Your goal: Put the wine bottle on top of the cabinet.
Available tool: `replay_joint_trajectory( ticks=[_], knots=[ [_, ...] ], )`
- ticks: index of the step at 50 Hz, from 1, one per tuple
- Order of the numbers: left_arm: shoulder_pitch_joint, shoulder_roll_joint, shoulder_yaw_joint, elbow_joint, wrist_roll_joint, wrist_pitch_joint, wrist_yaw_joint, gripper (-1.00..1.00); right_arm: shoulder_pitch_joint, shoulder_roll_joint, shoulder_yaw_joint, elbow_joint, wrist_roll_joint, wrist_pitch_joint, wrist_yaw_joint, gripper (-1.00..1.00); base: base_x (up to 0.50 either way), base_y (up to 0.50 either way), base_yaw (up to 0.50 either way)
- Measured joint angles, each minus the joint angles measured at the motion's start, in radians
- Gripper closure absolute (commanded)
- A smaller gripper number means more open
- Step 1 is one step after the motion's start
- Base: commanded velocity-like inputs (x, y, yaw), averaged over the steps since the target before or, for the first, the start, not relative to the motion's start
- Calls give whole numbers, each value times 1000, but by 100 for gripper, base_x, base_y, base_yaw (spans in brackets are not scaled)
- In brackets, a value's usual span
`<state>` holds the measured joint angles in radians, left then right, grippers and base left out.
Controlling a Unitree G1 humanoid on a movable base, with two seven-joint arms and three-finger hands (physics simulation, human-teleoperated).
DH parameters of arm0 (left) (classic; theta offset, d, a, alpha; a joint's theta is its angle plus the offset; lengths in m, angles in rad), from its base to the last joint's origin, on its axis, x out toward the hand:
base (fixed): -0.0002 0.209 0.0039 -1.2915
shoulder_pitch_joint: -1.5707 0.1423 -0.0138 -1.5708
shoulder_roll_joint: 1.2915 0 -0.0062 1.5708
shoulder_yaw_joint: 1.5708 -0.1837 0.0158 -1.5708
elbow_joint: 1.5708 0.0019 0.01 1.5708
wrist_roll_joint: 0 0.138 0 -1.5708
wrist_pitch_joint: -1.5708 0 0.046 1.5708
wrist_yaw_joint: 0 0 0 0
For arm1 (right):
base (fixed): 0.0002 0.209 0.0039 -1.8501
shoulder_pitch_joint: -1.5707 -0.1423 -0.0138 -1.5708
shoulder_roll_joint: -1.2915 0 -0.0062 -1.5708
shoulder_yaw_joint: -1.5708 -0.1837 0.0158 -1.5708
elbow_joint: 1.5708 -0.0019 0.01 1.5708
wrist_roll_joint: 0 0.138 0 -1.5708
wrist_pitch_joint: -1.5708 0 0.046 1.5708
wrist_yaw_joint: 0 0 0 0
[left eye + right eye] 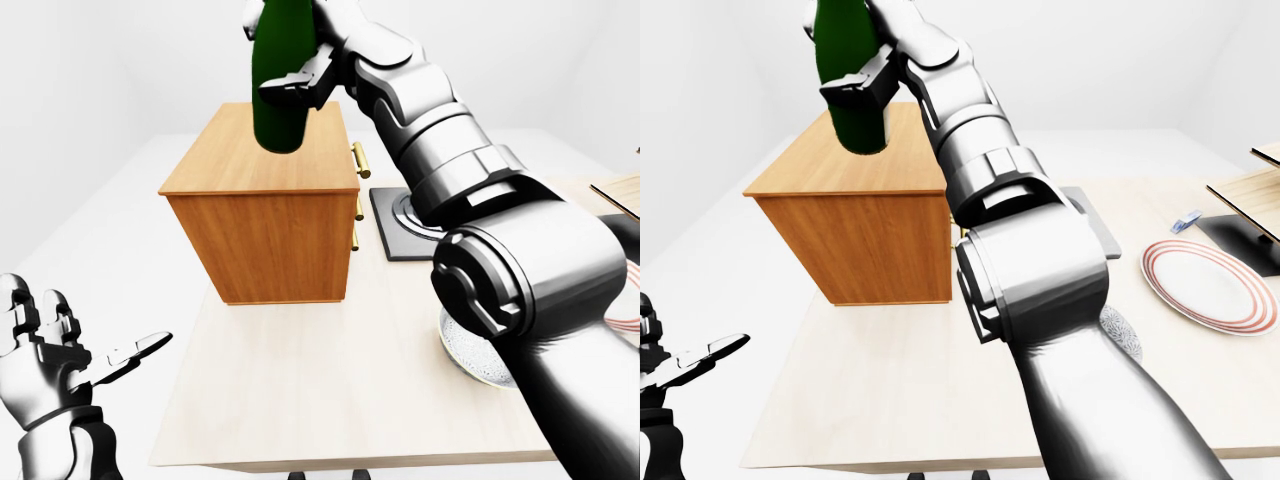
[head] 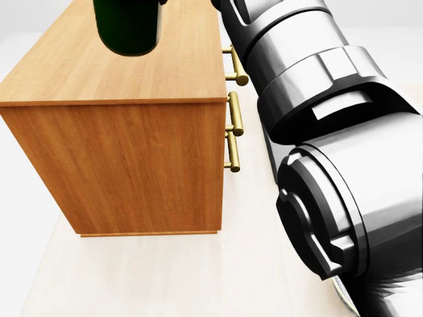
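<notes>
A dark green wine bottle (image 1: 282, 75) hangs upright in the air above the wooden cabinet (image 1: 262, 205), its base a little over the cabinet's top. My right hand (image 1: 300, 75) is shut on the bottle's body, the arm reaching up from the lower right. In the head view only the bottle's base (image 2: 127, 26) shows at the top edge, over the cabinet top (image 2: 125, 63). My left hand (image 1: 60, 365) stays open at the lower left of the left-eye view, away from the table, holding nothing.
Gold handles (image 2: 235, 113) line the cabinet's right face. A dark flat pad (image 1: 400, 225) lies right of the cabinet. A red-rimmed plate (image 1: 1210, 285) sits at the table's right, and a patterned bowl (image 1: 475, 355) is partly hidden under my right arm.
</notes>
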<state>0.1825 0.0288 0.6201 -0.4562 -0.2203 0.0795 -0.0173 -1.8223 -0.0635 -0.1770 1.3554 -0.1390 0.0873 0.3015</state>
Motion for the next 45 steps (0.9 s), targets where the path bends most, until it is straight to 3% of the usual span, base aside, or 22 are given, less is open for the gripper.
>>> replay_joint_trajectory(
  ticks=[45],
  knots=[
    [0, 2, -2, 10, 2, -8, 2, -100, 40, -12, -6, 3, -30, 0, -46, 100, 0, 0, 0]
  ],
)
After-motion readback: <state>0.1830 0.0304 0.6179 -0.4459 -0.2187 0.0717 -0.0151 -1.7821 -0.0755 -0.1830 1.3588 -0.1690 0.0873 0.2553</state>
